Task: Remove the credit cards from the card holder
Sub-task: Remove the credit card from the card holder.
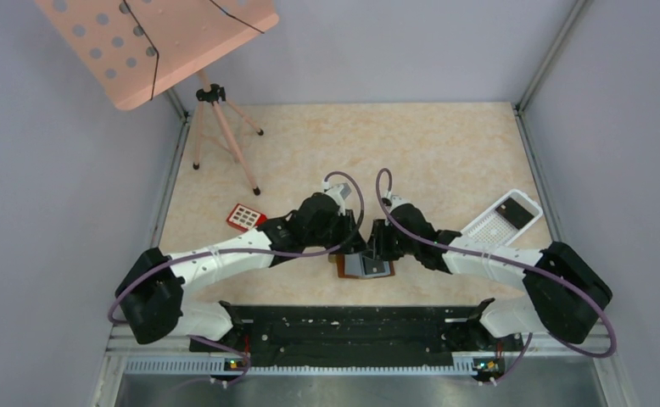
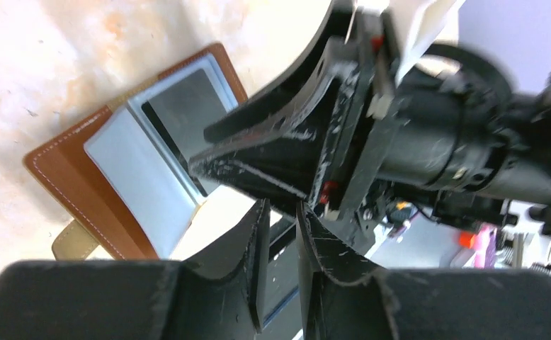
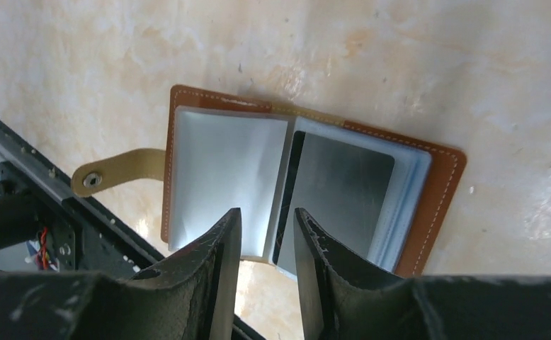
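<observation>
- The holder [image 3: 294, 177] lies open flat on the counter [image 3: 400, 57], near the arm bases, under both tools.
- The left tool [image 2: 282, 212] has its jaws narrowly apart and empty. The right tool [image 3: 267, 218] is partly spread over the holder's near edge, pinching nothing.
- We judge the holder light. Its stitched brown cover [image 3: 439, 191] looks supple, the clear sleeves [image 3: 223, 177] slick and floppy.
- The grey card [image 3: 340, 188] looks thin and stiff. We would pinch its exposed edge.

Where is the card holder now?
Top view: the card holder lies open near the front edge of the table, midway between the red block at left and the white tray at right.
</observation>
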Controlling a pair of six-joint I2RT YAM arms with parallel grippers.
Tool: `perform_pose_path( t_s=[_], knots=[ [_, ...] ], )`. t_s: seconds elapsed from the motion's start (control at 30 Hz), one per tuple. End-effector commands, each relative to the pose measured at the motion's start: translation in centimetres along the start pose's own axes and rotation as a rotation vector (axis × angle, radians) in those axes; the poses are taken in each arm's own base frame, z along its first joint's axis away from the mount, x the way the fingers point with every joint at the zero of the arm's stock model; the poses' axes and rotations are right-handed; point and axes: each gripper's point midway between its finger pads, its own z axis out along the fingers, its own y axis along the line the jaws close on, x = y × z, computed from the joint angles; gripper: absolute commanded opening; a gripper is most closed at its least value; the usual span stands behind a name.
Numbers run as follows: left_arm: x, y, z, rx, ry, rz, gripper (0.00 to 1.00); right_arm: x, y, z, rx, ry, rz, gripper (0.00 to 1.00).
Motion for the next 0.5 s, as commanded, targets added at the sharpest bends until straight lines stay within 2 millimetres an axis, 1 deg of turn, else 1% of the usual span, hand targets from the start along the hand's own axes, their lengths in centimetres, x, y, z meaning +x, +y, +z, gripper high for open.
perform_pose_path(
  t_s=[0.0,0.07,0.17,0.3,0.47],
  knots=[
    [-3.1,-1.1,-0.6,0.033,-0.171,-0.061,0.25,-0.4,2.0,0.5,-0.112,-0.016,0.023,0.33],
    [-2.3,-0.2,0.5,0.012,-0.137,-0.078,0.24,-0.4,0.8,0.3,-0.063,-0.029,0.031,0.33],
    [-1.5,0.3,2.1,0.006,-0.089,-0.085,0.22,-0.6,-0.5,-0.1,-0.034,-0.045,0.041,0.33],
    [-1.1,1.4,3.6,-0.014,-0.085,-0.104,0.22,-0.6,-1.5,-0.2,-0.01,-0.043,0.038,0.33],
    [0.0,3.9,5.2,-0.09,-0.058,-0.103,0.22,0.1,-2.8,0.2,0.033,-0.02,0.032,0.32]
  ],
)
